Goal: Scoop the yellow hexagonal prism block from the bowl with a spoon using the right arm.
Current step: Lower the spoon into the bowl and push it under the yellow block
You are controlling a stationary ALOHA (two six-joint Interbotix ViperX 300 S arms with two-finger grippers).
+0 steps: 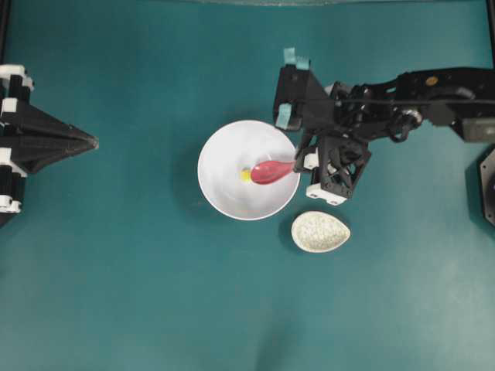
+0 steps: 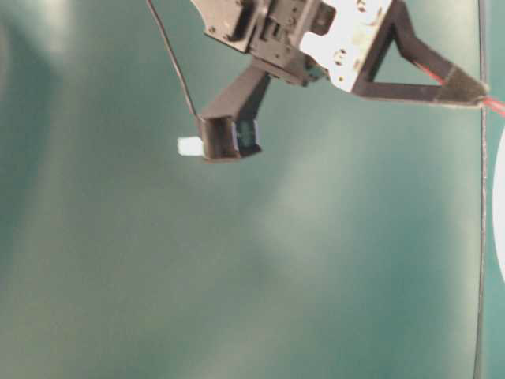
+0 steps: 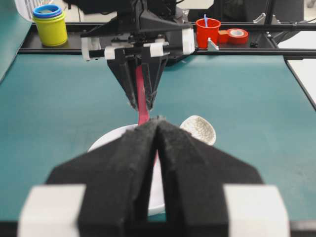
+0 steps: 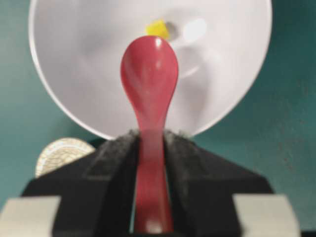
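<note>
The white bowl (image 1: pixel 213 147) sits mid-table, with the tiny yellow hexagonal prism block (image 1: pixel 245 175) on its floor. My right gripper (image 1: pixel 298 162) hangs at the bowl's right rim, shut on the handle of the pinkish-red spoon (image 1: pixel 271 171). The scoop reaches into the bowl, its tip right beside the block. In the right wrist view the spoon (image 4: pixel 149 74) runs forward from the gripper (image 4: pixel 150 136), and the block (image 4: pixel 158 28) lies just past the scoop's tip, outside it, in the bowl (image 4: pixel 74 59). My left gripper (image 1: pixel 93 141) rests far left, tips together, empty (image 3: pixel 158 121).
A small speckled egg-shaped spoon rest (image 1: pixel 320 231) lies just right of the bowl's near side, below the right arm. Beyond the table's far edge stand a yellow cup (image 3: pixel 50 24), a red cup (image 3: pixel 207 29) and a tape roll (image 3: pixel 237 35).
</note>
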